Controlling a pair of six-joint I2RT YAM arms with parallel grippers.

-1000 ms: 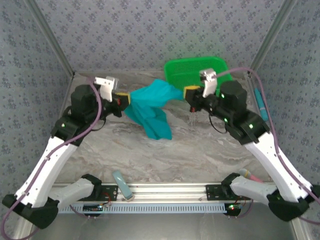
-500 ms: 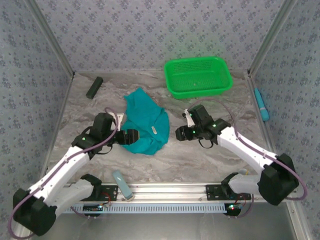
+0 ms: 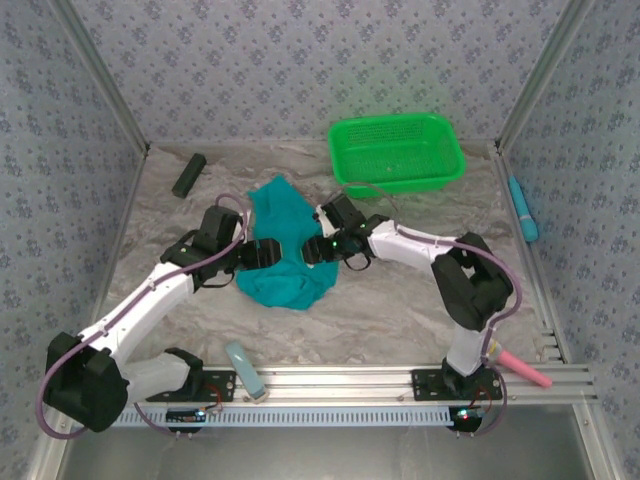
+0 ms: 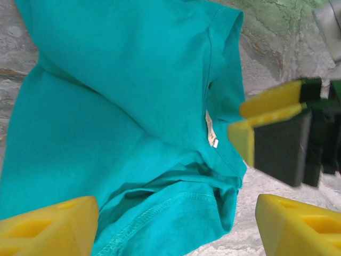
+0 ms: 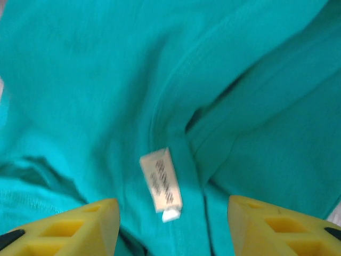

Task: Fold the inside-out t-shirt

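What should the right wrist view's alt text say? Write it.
A crumpled teal t-shirt lies close under the camera, small white neck tag showing. The right gripper is open over it, yellow fingers either side of the tag.

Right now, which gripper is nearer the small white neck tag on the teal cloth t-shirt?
Right. The right gripper hangs directly over the tag, fingers either side; the left gripper sits farther back over the t-shirt.
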